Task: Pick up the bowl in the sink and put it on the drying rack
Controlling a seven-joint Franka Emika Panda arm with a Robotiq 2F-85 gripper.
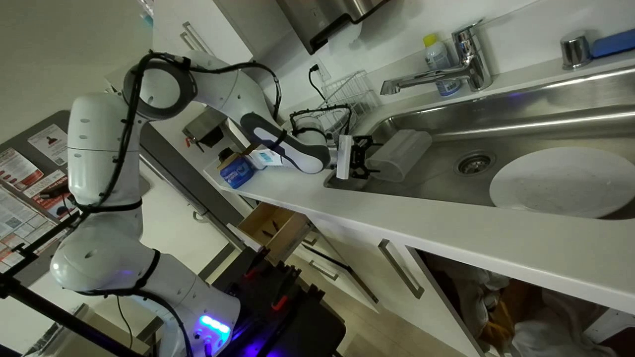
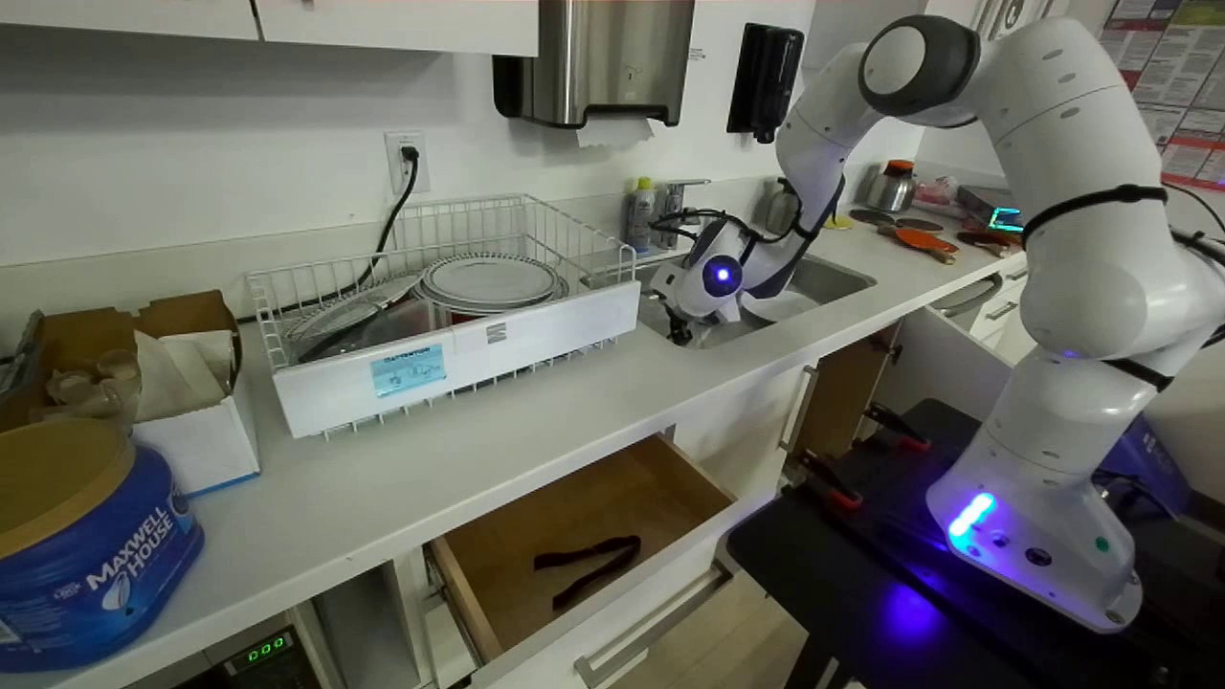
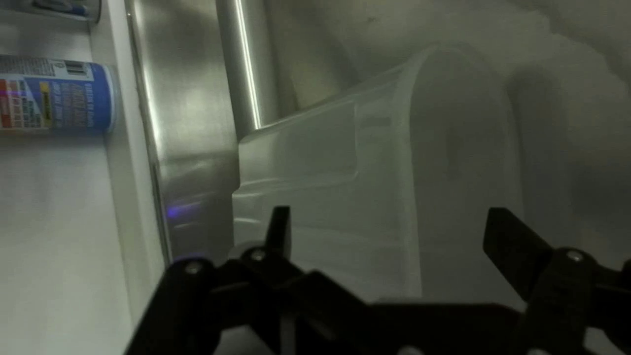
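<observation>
In the wrist view I have the gripper (image 3: pixel 389 214) spread wide and holding nothing, with the translucent plastic container (image 3: pixel 345 192) filling the middle of the frame beyond its fingertips (image 3: pixel 281 228); I can't tell whether it touches either one. In an exterior view I get that container left of the drain (image 1: pixel 475 163) in the sink (image 1: pixel 436 178), and the white bowl (image 1: pixel 563 181) in the same sink at the right edge of the frame. For the drying rack (image 2: pixel 541 330) I look to an exterior view, where it stands on the counter (image 2: pixel 383 478) left of centre, with stacked plates (image 2: pixel 491 280) inside.
</observation>
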